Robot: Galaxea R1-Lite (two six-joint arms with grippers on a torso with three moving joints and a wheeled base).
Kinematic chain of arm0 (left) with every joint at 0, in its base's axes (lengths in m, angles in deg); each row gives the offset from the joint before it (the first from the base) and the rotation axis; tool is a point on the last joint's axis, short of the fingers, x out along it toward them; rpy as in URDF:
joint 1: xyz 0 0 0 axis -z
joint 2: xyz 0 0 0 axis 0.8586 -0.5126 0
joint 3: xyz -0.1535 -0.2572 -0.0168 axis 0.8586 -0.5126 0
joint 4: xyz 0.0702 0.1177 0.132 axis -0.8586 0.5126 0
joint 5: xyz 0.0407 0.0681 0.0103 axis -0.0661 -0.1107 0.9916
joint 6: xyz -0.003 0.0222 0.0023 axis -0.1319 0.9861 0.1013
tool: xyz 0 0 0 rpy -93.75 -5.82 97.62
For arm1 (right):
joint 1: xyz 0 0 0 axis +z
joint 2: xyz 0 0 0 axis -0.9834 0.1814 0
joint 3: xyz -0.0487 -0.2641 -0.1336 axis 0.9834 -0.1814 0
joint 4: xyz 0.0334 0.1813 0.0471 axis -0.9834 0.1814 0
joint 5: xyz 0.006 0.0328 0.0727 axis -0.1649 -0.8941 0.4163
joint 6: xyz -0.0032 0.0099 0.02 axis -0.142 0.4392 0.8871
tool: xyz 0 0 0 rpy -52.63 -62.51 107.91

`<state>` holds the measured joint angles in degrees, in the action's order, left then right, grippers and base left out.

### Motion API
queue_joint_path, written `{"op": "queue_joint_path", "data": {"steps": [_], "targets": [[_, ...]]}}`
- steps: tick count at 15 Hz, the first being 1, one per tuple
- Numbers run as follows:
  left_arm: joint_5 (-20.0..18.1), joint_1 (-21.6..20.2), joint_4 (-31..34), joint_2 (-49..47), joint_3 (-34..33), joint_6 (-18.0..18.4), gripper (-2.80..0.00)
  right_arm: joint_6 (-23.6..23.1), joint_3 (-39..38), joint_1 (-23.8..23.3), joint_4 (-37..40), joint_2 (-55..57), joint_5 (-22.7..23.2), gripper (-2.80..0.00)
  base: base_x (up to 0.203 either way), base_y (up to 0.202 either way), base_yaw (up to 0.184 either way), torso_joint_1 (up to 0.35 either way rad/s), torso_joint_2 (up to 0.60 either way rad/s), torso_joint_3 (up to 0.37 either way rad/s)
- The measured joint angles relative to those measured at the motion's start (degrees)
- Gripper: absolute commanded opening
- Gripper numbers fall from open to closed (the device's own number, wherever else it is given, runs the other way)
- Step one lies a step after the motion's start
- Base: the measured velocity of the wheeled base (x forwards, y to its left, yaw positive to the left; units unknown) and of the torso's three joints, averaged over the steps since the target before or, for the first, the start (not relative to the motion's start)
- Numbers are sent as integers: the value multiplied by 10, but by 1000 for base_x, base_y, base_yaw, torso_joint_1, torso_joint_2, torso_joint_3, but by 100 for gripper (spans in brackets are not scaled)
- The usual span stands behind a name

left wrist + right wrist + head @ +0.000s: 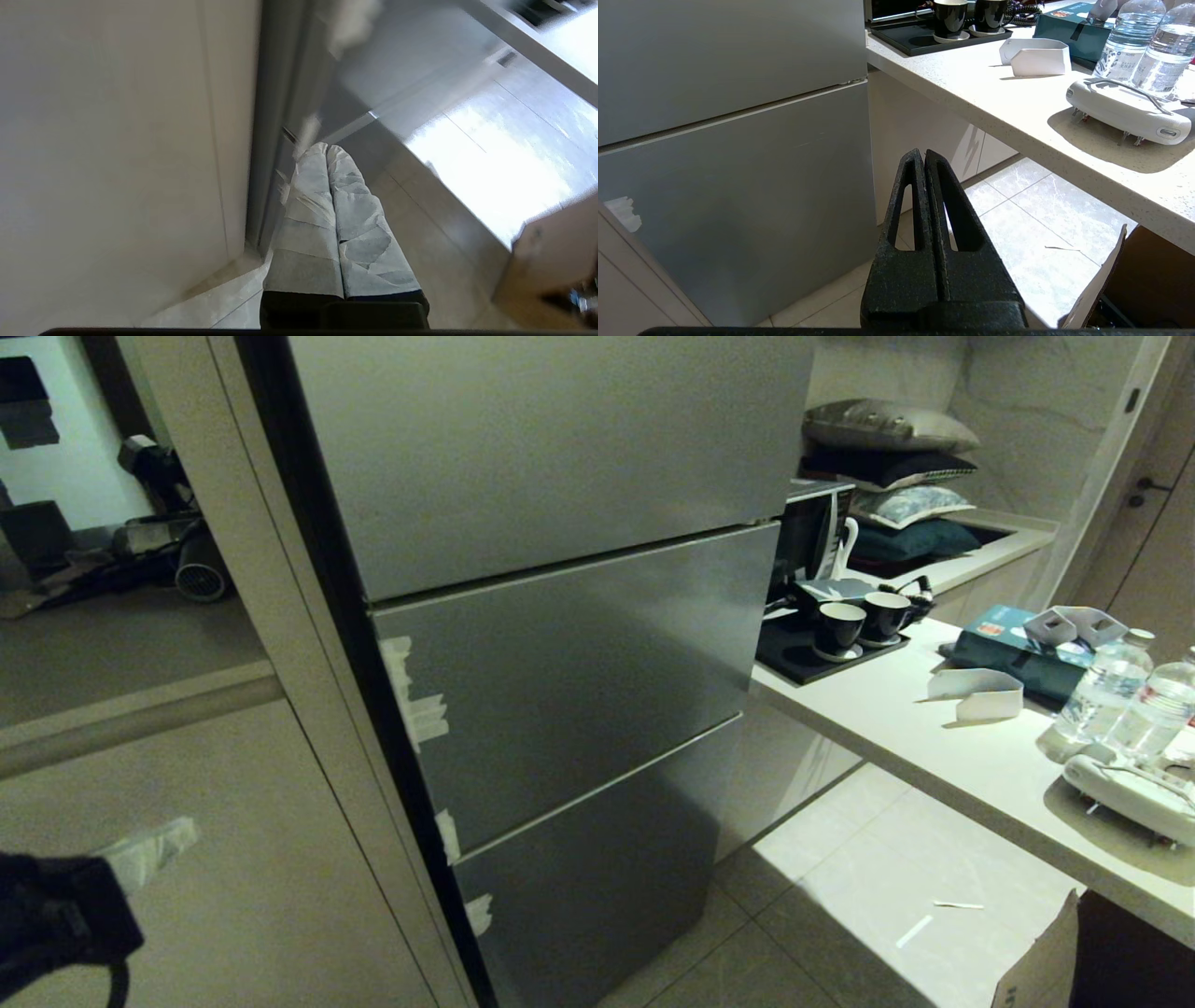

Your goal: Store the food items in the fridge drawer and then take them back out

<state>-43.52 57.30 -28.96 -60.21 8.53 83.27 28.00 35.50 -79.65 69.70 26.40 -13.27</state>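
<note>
1. Fridge (560,644) fills the middle of our head view: a tall grey unit with three closed fronts, white tape scraps stuck along its left edge. We cannot see the fridge drawer or the food items in any view, since every front is shut. Low at the left edge our left gripper (149,849) shows, its fingers wrapped in pale tape, in front of the cream cabinet panel (233,859) beside the fridge. To the right runs a pale counter (896,728) with a black tray (812,658) carrying two dark cups (840,627), a teal box (1008,653), a white paper holder (976,695), two clear water bottles (1106,686) and a white handled device (1134,793). A cardboard box (1046,961) stands on the tiled floor (840,896) under the counter.

2. In our left wrist view, the left gripper (327,151) has its two tape-wrapped fingers (308,224) pressed together with nothing between them. The tips point at the seam where the cabinet panel (117,140) meets the fridge side (280,93); the picture is smeared there.

3. In our right wrist view, the right gripper (923,156) is closed and empty, its black fingers (957,219) touching. It hangs above the floor (1041,224), between the fridge (738,140) and the counter (1017,107), clear of both.
</note>
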Motion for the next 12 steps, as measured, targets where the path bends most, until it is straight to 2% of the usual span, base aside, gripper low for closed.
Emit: {"op": "queue_joint_path", "data": {"steps": [5, 8, 12], "targets": [[-1, -18, -136, -179, 55, -32, -280, 0, 0, 0, 0, 0, 0, -280, 0, 0, 0, 0, 0, 0], [-40, -19, -229, -261, 87, -72, -280, 0, 0, 0, 0, 0, 0, -280, 0, 0, 0, 0, 0, 0], [-55, -15, -249, -328, 141, -101, -280, 0, 0, 0, 0, 0, 0, -280, 0, 0, 0, 0, 0, 0]]}}
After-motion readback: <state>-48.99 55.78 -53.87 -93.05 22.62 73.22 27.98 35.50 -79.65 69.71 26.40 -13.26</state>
